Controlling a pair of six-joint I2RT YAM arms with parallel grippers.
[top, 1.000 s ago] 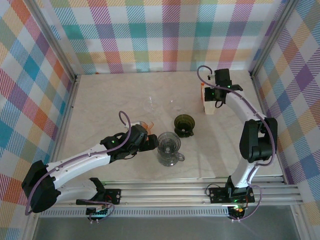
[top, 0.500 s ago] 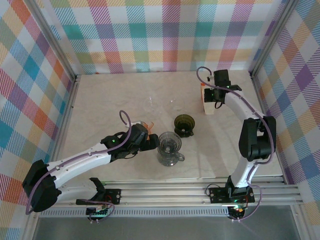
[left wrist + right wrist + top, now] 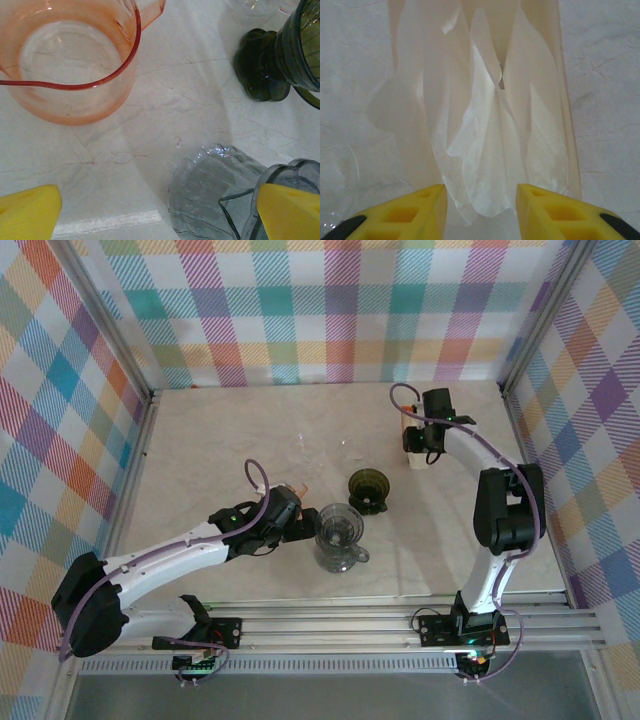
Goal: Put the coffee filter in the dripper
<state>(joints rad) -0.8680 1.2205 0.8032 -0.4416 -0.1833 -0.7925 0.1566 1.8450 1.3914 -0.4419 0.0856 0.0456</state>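
**A:** What lies nearest the arm bases?

**B:** The left gripper (image 3: pixel 303 527), low over the pale marble table (image 3: pixel 220 440). Its yellow fingers (image 3: pixel 29 211) stand spread as wide as they go, with nothing held between them.

**A:** And beside it?

**B:** At three o'clock from it stands a clear ribbed glass dripper with a handle (image 3: pixel 338 537). In the left wrist view the right-hand finger overlaps its rim. I cannot tell if they touch.

**A:** Further out?

**B:** A transparent pink plastic pitcher (image 3: pixel 70 60) stands at about twelve o'clock from that gripper. At one o'clock from the clear dripper is a dark green glass dripper with a scalloped foot (image 3: pixel 368 488), standing apart from it.

**A:** Where are the filters?

**B:** The white paper coffee filters (image 3: pixel 490 140) are at two o'clock from the green dripper, far right. They stand bunched in a beige upright holder (image 3: pixel 402 60), in neither dripper.

**A:** And the right gripper (image 3: pixel 424 450)?

**B:** It is over the holder with its fingers partly apart. The lower edge of the filters hangs into the gap. Whether either pad touches paper, I cannot tell.
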